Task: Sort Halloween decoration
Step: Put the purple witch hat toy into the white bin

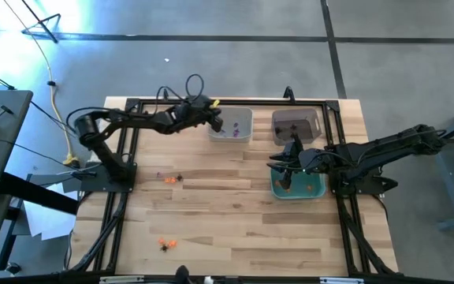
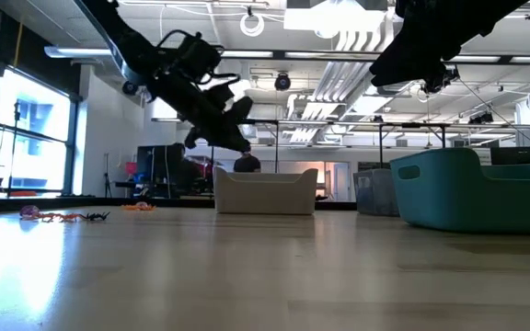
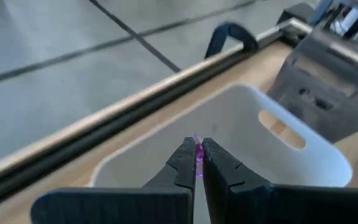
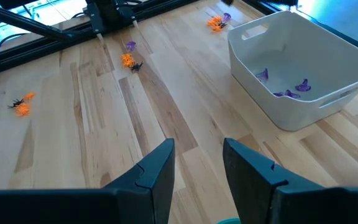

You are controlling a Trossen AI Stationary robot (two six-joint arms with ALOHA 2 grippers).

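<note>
My left gripper (image 3: pixel 199 163) hovers over the near-left rim of the white bin (image 1: pixel 233 124), shut on a tiny purple trinket (image 3: pixel 197 153). Several purple trinkets (image 4: pixel 291 89) lie on the white bin's floor. My right gripper (image 4: pixel 197 163) hangs open and empty above the teal bin (image 1: pixel 298 187), which holds orange pieces (image 1: pixel 312 188). Loose orange, black and purple trinkets lie on the table at centre-left (image 1: pixel 169 179) and near the front edge (image 1: pixel 166 244). My left gripper pinches the purple trinket (image 3: pixel 198 155) between its two fingertips; only a sliver of it shows in the gap. The fingers slant downward toward the white bin from the table's left. The trinket is lifted clear of table and bin.
A dark grey bin (image 1: pixel 296 125) stands at the far edge right of the white bin, behind the teal bin. Black rails (image 1: pixel 124 142) frame the table's left, right and far sides. Bare wood lies between the loose trinkets and the bins.
</note>
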